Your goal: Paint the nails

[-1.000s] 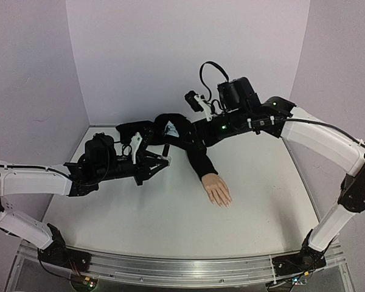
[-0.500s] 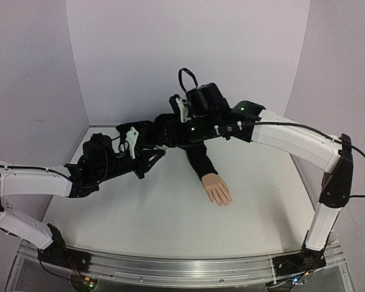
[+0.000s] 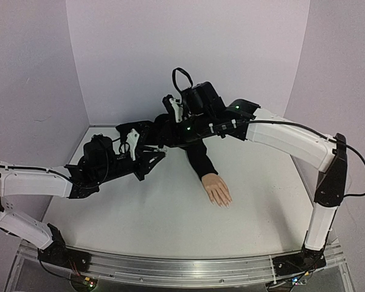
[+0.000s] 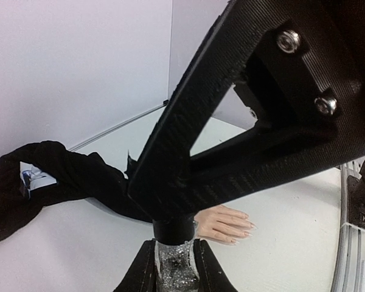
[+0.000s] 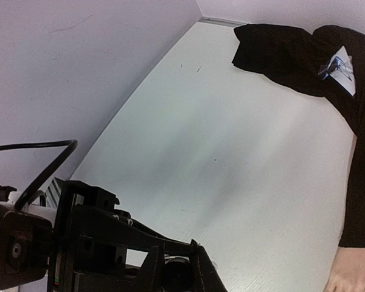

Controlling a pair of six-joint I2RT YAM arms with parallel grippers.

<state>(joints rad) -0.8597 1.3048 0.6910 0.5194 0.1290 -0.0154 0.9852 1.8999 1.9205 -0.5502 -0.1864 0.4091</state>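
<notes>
White tabletop (image 3: 170,234) enclosed by pale lilac walls (image 3: 188,55). Near the centre, the nails (image 3: 224,203): small pale tips on the five fingers of a skin-coloured mannequin hand (image 3: 218,190), laid flat with the fingertips toward the near edge; too small in every view for their finish to be judged. Behind the wrist, a black sleeve (image 3: 198,159) running back and to the left, ending in a crumpled heap near the rear wall, with a white tag (image 5: 340,66) showing on the folds. Left of the sleeve and well apart from the hand, a small clear bottle (image 4: 173,267) with glittery contents, upright, topped by a black cap (image 4: 173,230); whether standing on the table or lifted clear of it, not determinable. Left gripper (image 4: 173,255) clamped on the bottle, one finger on either side of the glass. Right gripper (image 5: 175,269) lowered from above, fingers drawn together around the cap. In the left wrist view, hand and nails visible just beyond the bottle, on the table behind it. Left arm reaching in low from the left side; right arm arched from its base at the near right, passing over the sleeve. Metal rail (image 3: 182,267) along the near edge of the table.
</notes>
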